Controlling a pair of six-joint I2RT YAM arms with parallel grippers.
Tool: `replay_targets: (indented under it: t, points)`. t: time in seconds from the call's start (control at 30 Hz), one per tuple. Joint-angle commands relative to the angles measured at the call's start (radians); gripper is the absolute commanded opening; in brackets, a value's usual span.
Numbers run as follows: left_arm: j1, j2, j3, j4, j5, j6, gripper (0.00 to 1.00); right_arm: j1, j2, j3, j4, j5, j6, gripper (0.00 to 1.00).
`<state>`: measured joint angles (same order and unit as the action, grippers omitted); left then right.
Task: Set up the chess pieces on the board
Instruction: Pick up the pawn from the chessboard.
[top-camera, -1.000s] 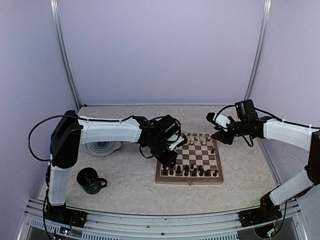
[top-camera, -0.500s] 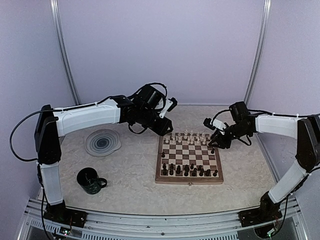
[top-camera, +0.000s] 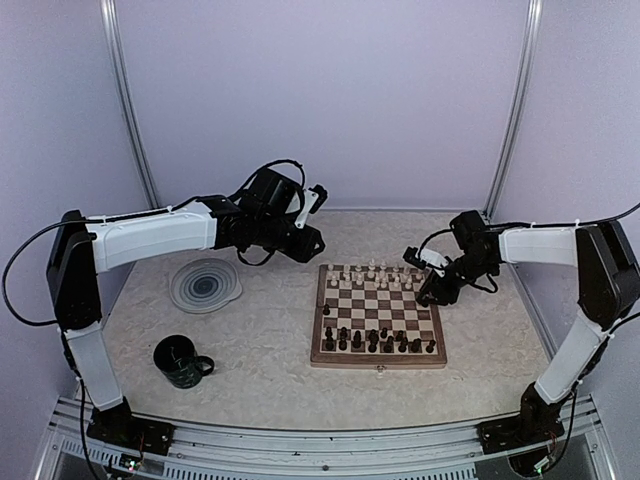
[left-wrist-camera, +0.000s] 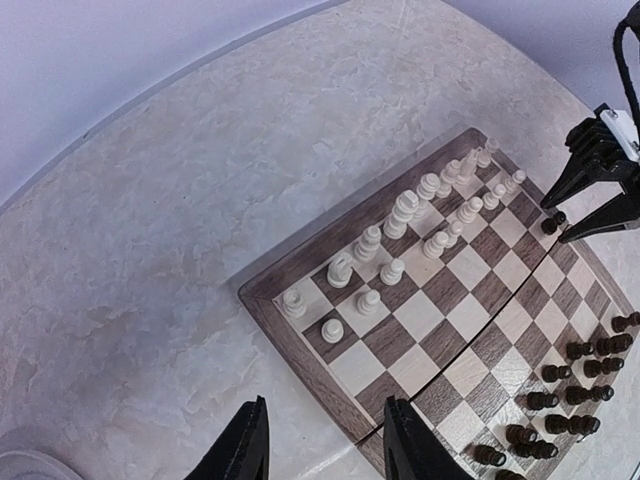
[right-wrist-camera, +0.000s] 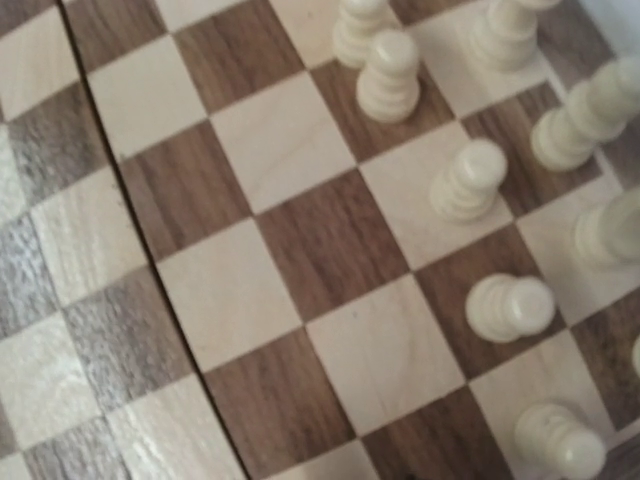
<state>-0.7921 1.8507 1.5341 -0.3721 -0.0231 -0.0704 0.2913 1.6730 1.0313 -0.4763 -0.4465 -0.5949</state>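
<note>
Right tool (left-wrist-camera: 553, 223), jaws spread astride a dark piece (left-wrist-camera: 551, 226), could topple it if closed off-centre; left tool (left-wrist-camera: 325, 405) open, empty.

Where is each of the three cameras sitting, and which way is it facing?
Top view: high behind the arm bases, facing down at board, plate and mug; left arm and right arm show.
Left wrist: raised off the board's far left corner, looking down across it; own fingers at bottom.
Right wrist: close above the board, facing cream pieces; no fingers show.
Shared: both wrist views catch the cream pieces.
</note>
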Motion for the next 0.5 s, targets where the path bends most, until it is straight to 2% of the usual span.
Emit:
replay_targets:
  t: [0.0,0.17,0.37,0.47]
  points:
    - [-0.001,-0.005,-0.003,0.032,0.011,-0.006,0.4,-0.01,0.011,0.014,-0.023,0.033,0.016,0.34]
    - [0.002,0.004,0.002,0.027,0.015,-0.005,0.41,-0.017,0.002,0.0,-0.017,0.054,0.017,0.3]
    - [0.007,0.011,0.006,0.023,0.017,-0.008,0.41,-0.027,0.005,-0.001,-0.025,0.053,0.015,0.17]
    - [0.009,0.013,0.008,0.02,0.017,-0.008,0.41,-0.03,0.002,-0.001,-0.029,0.044,0.014,0.14]
